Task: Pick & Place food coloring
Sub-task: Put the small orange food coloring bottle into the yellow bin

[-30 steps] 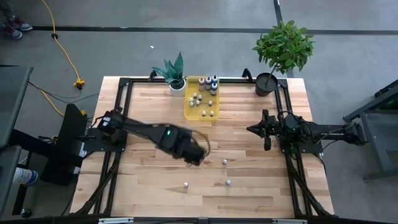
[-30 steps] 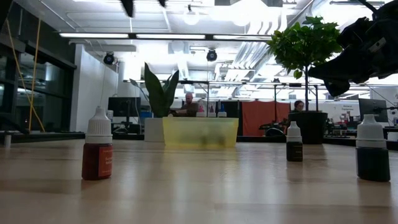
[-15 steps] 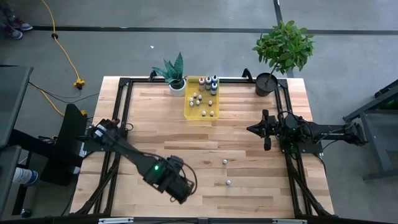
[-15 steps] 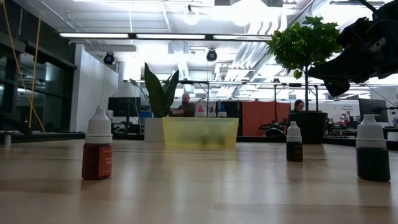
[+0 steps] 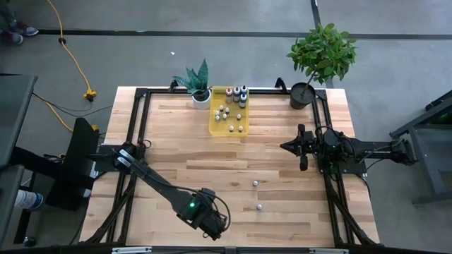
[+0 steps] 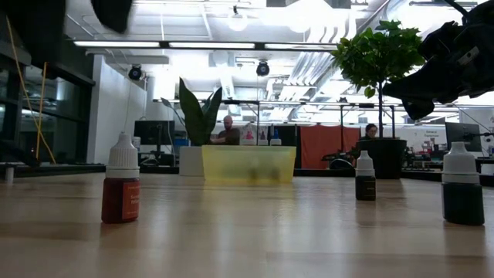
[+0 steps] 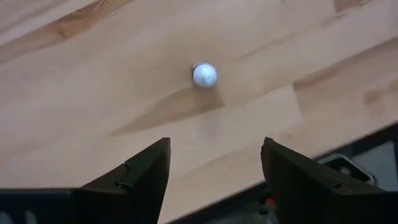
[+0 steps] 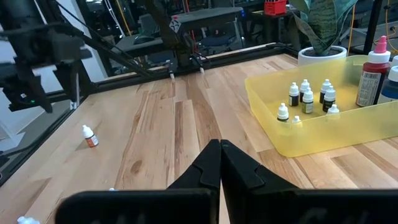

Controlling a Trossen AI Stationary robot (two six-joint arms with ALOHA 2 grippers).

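— Fingers (image 7: 146, 177) first: what do we see on the left gripper (image 7: 214, 180)?

— We see them spread wide with nothing between them, bare wood showing in the gap. Just ahead of the tips stands one small white-capped bottle (image 7: 204, 74), seen cap-on from above (its body colour is hidden in that view). From overhead, the left gripper (image 5: 212, 222) hangs over the near edge of the wooden table (image 5: 169, 152), left of centre.

— And at table height?

— We find a red-bodied bottle (image 6: 121, 189) upright nearest us, a large dark bottle (image 6: 462, 184) at the far right of that view, and a smaller dark one (image 6: 365, 177) farther back.

— Other loose bottles?

— Looking down, we count two white caps on the open wood, one nearer the front (image 5: 260, 207) and one a little beyond it (image 5: 255, 183), well apart from the left gripper.

— The right arm?

— We see the right gripper (image 8: 219, 163) with its fingers pressed together, holding nothing, waiting over the right side of the table (image 5: 302, 147).

— Farthest back?

— We see the yellow tray (image 5: 215, 121) at the far edge with the rest of the food coloring inside: small white-capped bottles (image 8: 303, 97) in a cluster, taller ones (image 5: 238, 94) at its far end. A snake plant in a white pot (image 5: 198, 82) stands just beside it, a leafy potted plant (image 5: 319, 56) at the far right corner.
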